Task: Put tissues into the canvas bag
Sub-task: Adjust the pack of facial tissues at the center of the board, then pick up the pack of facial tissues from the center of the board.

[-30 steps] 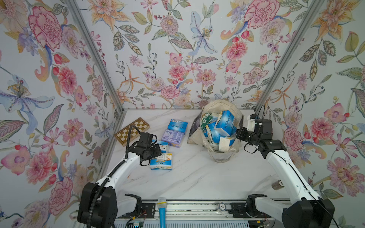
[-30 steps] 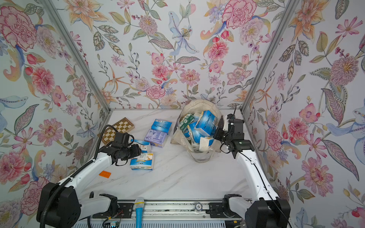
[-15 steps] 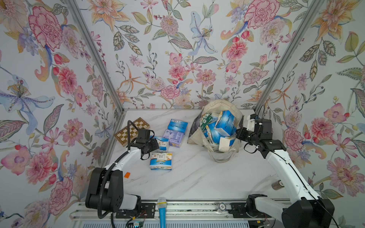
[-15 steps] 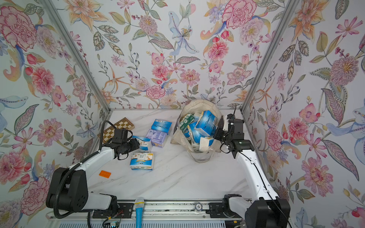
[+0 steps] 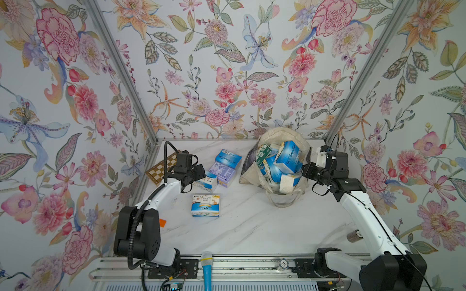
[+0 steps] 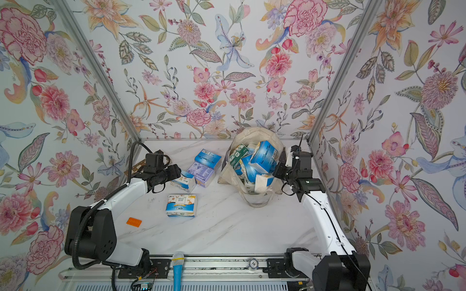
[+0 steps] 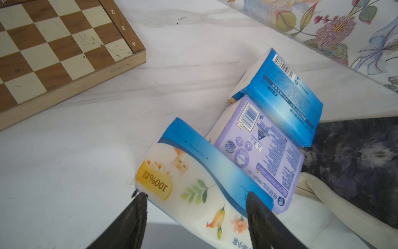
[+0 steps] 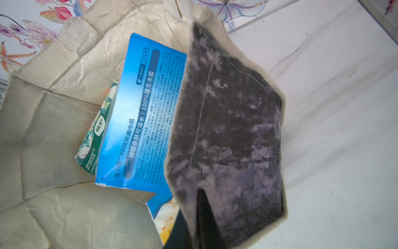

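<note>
We find the left gripper (image 7: 195, 196) spread wide astride the cartoon-printed white-and-blue plastic-wrapped tissue pack (image 7: 193, 179), with nothing yet in its grasp. The pack lies on the white marble tabletop (image 5: 252, 226) against a lavender pack (image 7: 258, 151), near the cream canvas bag (image 5: 280, 133). The right gripper (image 5: 305, 170) is pinched tight on the bag's rim and appears to hold the mouth open. We advise closing squarely across the soft pack, then lifting it clear of its neighbour. Legible: "100%" on its yellow badge and "植护" on a green pack (image 8: 94, 133) inside the bag.
</note>
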Robot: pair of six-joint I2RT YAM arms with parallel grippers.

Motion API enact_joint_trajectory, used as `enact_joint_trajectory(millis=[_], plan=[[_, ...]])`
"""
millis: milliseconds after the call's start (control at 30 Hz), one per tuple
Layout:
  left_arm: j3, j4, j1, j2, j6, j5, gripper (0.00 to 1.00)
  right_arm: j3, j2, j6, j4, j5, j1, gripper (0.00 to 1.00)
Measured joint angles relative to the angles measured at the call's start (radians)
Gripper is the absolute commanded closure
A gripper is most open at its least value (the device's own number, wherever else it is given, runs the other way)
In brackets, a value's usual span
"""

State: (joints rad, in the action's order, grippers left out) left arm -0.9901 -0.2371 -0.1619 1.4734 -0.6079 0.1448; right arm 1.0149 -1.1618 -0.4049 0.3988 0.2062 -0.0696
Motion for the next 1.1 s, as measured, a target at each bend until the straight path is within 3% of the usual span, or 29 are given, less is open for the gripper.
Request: enact_joint_trajectory(millis=[100,667,800,1100], plan=[[-0.041,-0.044,0.0,-0.014,0.017,0.011,0.01,0.0,-0.005,0.0,-0.002,0.005,0.0,0.91],[-0.008,-0.004,-0.006,0.032,-0.127,0.135,0.01,0.0,-0.026,0.002,-0.023,0.049,0.026,0.91],[0.002,-0.003,-0.014,0.032,-0.139,0.132,0.01,0.0,-0.026,0.008,-0.023,0.052,0.033,0.79],[0.002,-0.003,-0.021,-0.003,-0.139,0.109,0.01,-0.001,-0.015,0.027,-0.023,0.062,0.038,0.68]])
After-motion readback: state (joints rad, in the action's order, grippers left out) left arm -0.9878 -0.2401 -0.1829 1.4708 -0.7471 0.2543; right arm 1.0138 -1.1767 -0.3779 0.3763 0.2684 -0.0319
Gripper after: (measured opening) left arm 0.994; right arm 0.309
